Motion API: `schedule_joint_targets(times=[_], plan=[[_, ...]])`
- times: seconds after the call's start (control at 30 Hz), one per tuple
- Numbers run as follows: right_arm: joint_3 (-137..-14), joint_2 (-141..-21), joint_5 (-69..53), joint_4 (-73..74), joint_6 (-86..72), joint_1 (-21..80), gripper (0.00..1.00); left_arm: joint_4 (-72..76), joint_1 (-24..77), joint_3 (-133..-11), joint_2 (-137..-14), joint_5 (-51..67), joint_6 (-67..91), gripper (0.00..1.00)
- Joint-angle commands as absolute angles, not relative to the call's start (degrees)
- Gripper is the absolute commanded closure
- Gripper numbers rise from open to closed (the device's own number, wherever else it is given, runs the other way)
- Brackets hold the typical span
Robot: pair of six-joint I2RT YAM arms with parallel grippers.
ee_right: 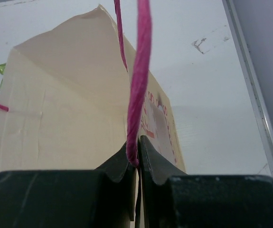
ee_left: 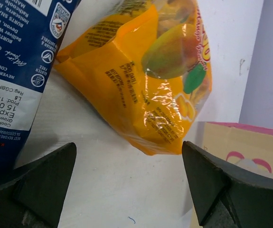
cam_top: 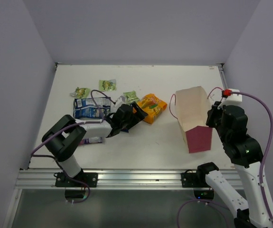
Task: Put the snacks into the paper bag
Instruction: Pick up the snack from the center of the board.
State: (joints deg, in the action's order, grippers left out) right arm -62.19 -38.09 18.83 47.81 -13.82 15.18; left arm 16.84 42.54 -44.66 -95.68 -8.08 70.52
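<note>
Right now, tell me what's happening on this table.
The right hand is shut on the pink cord handle of the paper bag, which stands open. The left hand is open and lined up on the orange packet, not gripping it. The blue packet and three green packets lie farther left. No packet shows inside the bag.

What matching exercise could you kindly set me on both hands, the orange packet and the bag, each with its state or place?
Things:
1 left hand
2 right hand
3 orange packet
4 bag

States:
a shut on pink cord
b mouth open
c jaws wide apart
d lying beside blue packet

Pairs: 1-c, 2-a, 3-d, 4-b.
</note>
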Motion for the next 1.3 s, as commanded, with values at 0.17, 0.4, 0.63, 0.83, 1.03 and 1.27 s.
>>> schedule_joint_targets(times=[0.17, 0.4, 0.63, 0.83, 1.03, 1.27], plan=[[-61.3, -36.6, 19.3, 44.5, -12.8, 17.0, 0.89, 20.2, 43.2, -50.4, -102.2, -13.2, 73.7, 0.10], [-60.9, -36.4, 21.7, 44.3, -12.6, 18.2, 0.89, 22.5, 43.2, -52.0, -106.6, -13.5, 75.1, 0.12], [-60.4, -36.6, 22.5, 44.4, -12.5, 18.6, 0.89, 25.0, 43.4, -50.7, -104.3, -13.8, 76.8, 0.13], [-60.5, -37.3, 22.5, 44.1, -12.6, 18.9, 0.89, 25.3, 43.5, -51.7, -106.0, -14.5, 77.3, 0.12], [-60.5, -37.7, 23.1, 44.0, -12.6, 18.9, 0.89, 25.8, 43.5, -51.8, -108.5, -14.5, 77.4, 0.21], [-60.6, -38.4, 23.9, 44.1, -12.5, 19.2, 0.89, 26.6, 43.4, -49.8, -107.5, -12.9, 73.0, 0.54]])
